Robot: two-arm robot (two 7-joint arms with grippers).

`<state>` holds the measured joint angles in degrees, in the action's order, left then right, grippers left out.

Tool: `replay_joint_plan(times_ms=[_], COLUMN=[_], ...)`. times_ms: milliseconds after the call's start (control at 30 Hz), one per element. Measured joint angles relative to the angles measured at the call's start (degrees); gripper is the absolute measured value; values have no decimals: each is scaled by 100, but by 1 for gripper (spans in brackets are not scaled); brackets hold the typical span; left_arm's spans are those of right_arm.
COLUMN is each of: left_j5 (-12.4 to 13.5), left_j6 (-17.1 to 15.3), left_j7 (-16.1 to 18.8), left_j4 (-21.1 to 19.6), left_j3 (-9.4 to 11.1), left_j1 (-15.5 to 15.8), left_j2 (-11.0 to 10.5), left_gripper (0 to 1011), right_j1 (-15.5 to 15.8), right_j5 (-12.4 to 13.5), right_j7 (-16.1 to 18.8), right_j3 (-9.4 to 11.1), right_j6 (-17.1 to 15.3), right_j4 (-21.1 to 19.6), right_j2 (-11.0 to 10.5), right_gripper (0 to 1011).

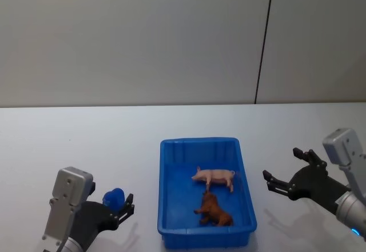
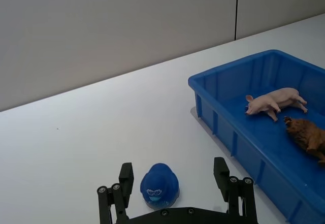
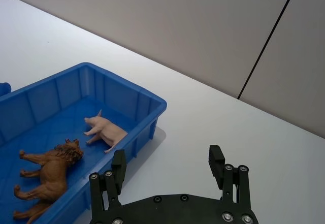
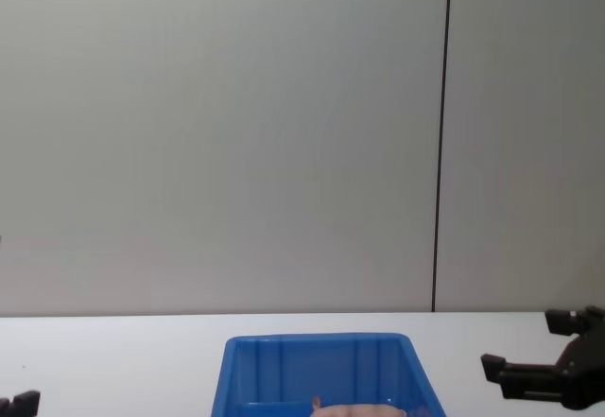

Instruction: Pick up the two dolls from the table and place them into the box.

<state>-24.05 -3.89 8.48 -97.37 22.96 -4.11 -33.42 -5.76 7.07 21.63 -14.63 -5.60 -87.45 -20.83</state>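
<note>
Head view: 2 toys in box, pink pig, brown lion; 1 blue doll between spread left pincer; right pincer spread.

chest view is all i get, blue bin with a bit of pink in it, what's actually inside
Observer: A pink toy pig lies in the blue bin, with a brown toy lion beside it, nearer the robot.
Operator: any doll left on the table
Observer: Yes, a roundish blue doll sits on the table, left of the bin.
Operator: is the left gripper holding it
Observer: No. The left gripper has its open fingers on either side of the doll, with a gap on each side. The right gripper is open and empty, right of the bin.
</note>
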Motion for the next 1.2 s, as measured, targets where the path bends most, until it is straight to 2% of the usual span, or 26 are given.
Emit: replay_joint_plan(times_ms=[467, 800, 933, 1200], left_j5=[-70, 41, 83, 187], left_j6=[242, 386, 425, 483], left_j7=[-729, -1229, -1343, -1578], left_j4=[844, 1487, 1642, 1938], left_j3=[-105, -151, -159, -182], left_j1=[314, 635, 716, 868], left_j2=[178, 361, 408, 489], left_gripper=[1001, 993, 925, 694], right_j1=[0, 0, 0, 0], right_j5=[0, 0, -1, -1], right_j7=[0, 0, 0, 0], right_j3=[0, 0, 0, 0], right_j6=[0, 0, 0, 0], right_j4=[-1, -1, -1, 0], right_j2=[0, 0, 0, 0], right_gripper=[1001, 1001, 1001, 1001])
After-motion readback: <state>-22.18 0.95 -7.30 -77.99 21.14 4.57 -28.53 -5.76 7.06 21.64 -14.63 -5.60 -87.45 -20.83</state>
